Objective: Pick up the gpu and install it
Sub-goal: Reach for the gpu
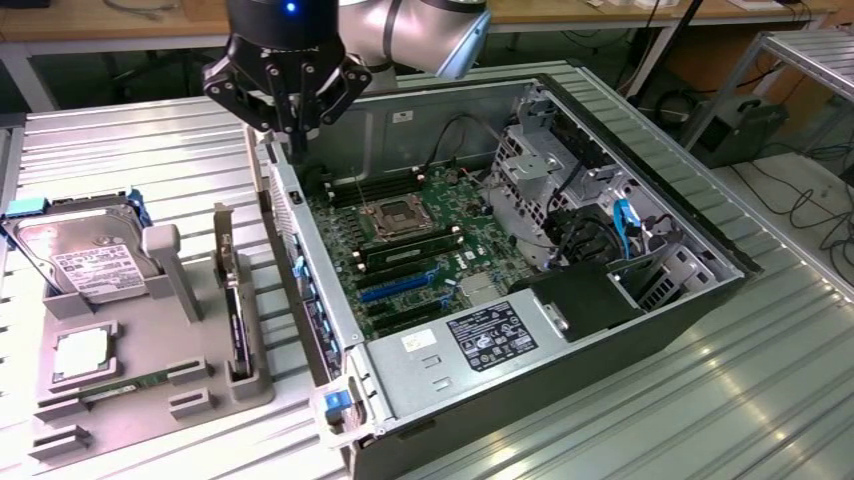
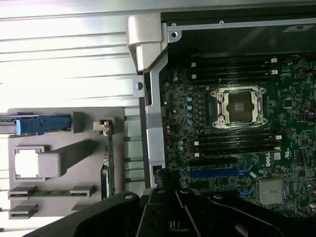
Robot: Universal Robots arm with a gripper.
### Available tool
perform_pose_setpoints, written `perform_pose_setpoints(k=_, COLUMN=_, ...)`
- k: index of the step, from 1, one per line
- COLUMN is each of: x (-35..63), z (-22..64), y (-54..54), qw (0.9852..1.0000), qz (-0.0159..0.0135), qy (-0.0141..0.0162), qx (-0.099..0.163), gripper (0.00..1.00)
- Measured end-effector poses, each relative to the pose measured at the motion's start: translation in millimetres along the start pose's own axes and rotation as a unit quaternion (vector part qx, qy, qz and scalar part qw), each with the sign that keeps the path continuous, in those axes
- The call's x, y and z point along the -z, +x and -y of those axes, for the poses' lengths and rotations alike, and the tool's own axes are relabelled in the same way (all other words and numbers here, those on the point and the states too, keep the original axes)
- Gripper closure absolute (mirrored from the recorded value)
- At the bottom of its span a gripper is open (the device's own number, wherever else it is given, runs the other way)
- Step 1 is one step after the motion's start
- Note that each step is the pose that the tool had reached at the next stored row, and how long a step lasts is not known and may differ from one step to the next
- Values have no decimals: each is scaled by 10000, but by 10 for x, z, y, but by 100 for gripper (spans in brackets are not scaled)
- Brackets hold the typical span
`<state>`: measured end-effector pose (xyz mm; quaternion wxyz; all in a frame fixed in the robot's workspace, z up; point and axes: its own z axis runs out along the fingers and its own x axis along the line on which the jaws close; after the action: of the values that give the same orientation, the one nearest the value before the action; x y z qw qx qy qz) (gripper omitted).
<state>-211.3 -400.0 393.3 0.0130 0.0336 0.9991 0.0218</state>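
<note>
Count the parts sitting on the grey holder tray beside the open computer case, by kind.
hard drive: 1
CPU: 1
memory stick: 1
gpu: 1
Total: 4, all on the grey tray

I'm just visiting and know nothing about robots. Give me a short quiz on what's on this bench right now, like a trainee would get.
1. True or false: the gpu stands on edge in the gray holder beside the open computer case.
2. The end effector is: A) shut and empty; B) wide open; C) clamped on the gpu.
3. Which item in the holder carries a white label?
Key: 1 true; 2 A; 3 the hard drive.
</note>
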Motion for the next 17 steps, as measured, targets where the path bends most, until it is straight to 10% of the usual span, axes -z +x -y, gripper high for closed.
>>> perform_pose_setpoints(k=17, x=2, z=4, y=64, qw=10000, qz=0, qy=0, qx=0, gripper=89)
